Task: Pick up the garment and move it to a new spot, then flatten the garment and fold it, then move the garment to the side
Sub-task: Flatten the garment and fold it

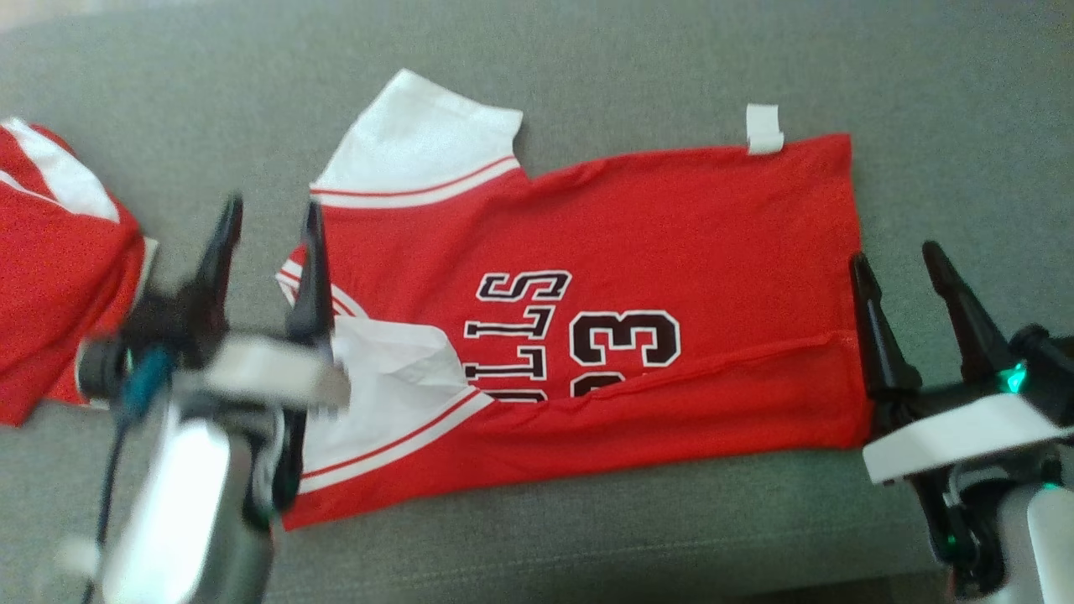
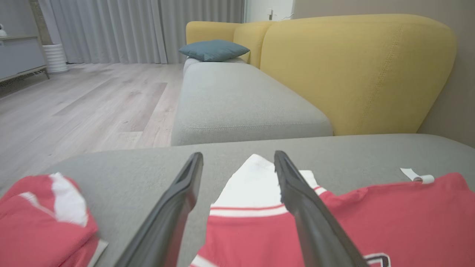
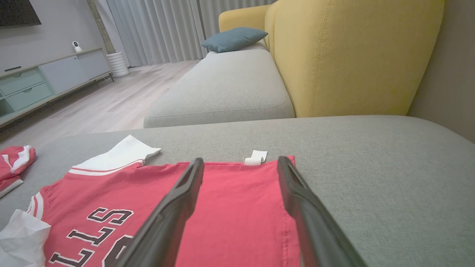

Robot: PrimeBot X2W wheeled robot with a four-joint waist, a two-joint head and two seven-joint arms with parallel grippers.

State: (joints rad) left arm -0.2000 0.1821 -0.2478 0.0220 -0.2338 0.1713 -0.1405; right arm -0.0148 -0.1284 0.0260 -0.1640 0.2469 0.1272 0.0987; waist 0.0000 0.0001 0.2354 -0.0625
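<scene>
The garment (image 1: 654,243) is a red jersey with white sleeves and black lettering, spread sideways on the grey cushion, its near long edge folded up over the numbers. One white sleeve (image 1: 419,138) lies flat at the far left; the other (image 1: 386,377) is crumpled near me. My left gripper (image 1: 268,222) is open at the collar end, one finger (image 2: 293,193) over the jersey. My right gripper (image 1: 898,268) is open beside the hem end (image 3: 285,207), holding nothing. The jersey also shows in the left wrist view (image 2: 371,211) and the right wrist view (image 3: 237,200).
A second red and white garment (image 1: 50,252) lies bunched at the left edge of the cushion (image 1: 587,50). A white tag (image 1: 763,127) sticks out at the jersey's far edge. Beyond are a yellow sofa back (image 2: 352,66), a blue pillow (image 2: 213,50) and wooden floor (image 2: 74,107).
</scene>
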